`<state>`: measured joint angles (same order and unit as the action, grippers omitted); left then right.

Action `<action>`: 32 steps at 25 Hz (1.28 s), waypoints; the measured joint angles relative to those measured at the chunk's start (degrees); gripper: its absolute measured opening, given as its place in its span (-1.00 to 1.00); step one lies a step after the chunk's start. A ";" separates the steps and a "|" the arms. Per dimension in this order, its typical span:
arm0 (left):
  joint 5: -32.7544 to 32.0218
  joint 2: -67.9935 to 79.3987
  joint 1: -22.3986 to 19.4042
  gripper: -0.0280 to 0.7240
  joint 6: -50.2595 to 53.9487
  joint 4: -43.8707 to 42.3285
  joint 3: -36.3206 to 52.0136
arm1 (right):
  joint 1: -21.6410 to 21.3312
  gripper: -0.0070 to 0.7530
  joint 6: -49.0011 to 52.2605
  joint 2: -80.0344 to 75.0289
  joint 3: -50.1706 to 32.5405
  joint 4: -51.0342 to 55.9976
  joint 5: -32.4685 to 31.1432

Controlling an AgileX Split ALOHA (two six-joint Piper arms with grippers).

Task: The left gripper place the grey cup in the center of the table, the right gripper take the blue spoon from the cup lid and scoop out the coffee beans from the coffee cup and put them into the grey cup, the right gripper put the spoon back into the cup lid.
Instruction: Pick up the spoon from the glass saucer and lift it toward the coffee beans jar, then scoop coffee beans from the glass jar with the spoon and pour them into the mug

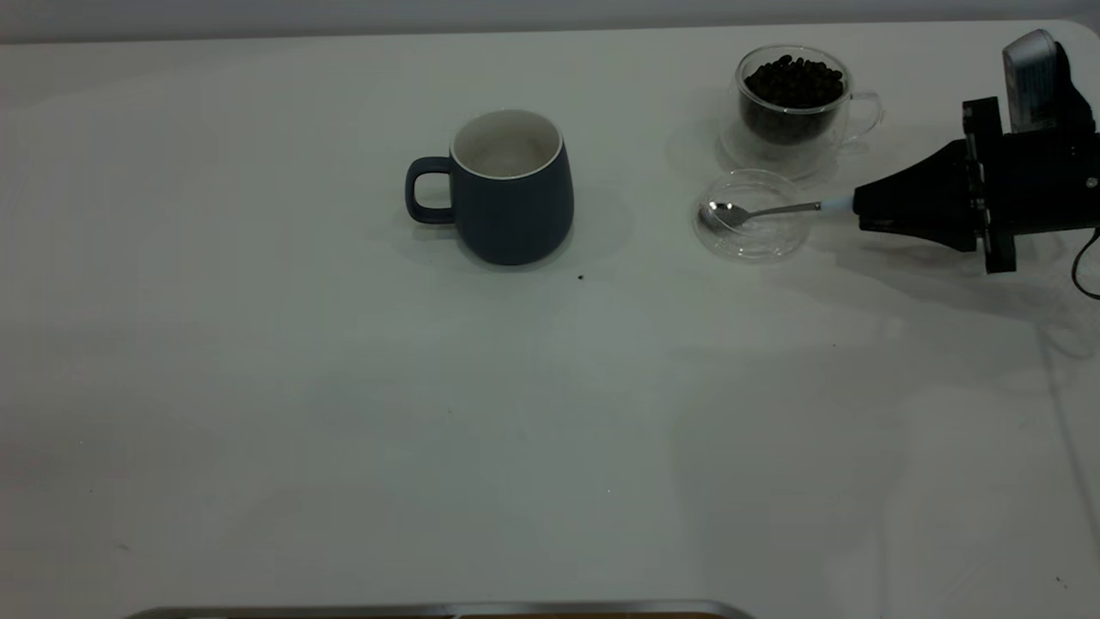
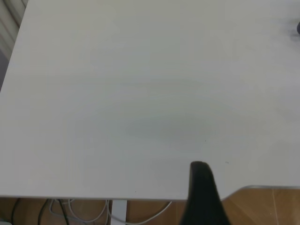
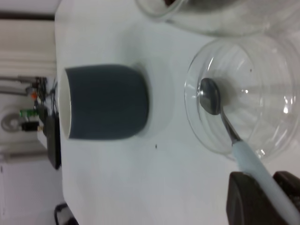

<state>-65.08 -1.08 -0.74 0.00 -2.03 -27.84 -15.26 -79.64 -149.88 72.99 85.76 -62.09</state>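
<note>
The grey cup stands upright near the table's middle, handle to the left; it also shows in the right wrist view. The glass coffee cup full of beans stands at the back right. The clear cup lid lies in front of it, with the blue spoon's bowl resting in it. My right gripper is shut on the spoon's pale blue handle, just right of the lid. In the right wrist view the gripper clasps the handle from both sides. My left gripper is parked over the table's near edge.
One loose coffee bean lies on the table in front of the grey cup. A metal-edged strip runs along the front edge. The table's right edge lies close behind my right arm.
</note>
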 joint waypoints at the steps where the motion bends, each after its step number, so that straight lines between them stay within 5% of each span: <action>1: 0.00 0.00 0.00 0.64 0.00 0.00 0.00 | -0.37 -0.71 0.00 0.74 0.00 -1.25 -0.05; 9: 0.00 0.00 0.00 0.64 0.00 0.00 0.00 | -2.95 -0.71 0.49 13.30 0.57 -5.34 -3.06; 15: 0.00 0.00 0.00 0.64 0.00 0.00 0.00 | -2.74 -0.71 12.04 18.09 10.40 -10.20 -4.16; 21: 0.00 0.00 0.00 0.64 0.00 0.00 0.00 | -1.92 -0.71 25.73 15.80 17.02 -19.72 -2.86; 32: 0.00 0.00 0.00 0.64 0.00 0.00 0.00 | -1.79 -0.71 28.96 9.53 17.32 -19.26 3.51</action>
<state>-65.08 -1.08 -0.74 0.00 -2.03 -27.84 -17.05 -50.68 -140.36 90.31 66.50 -58.59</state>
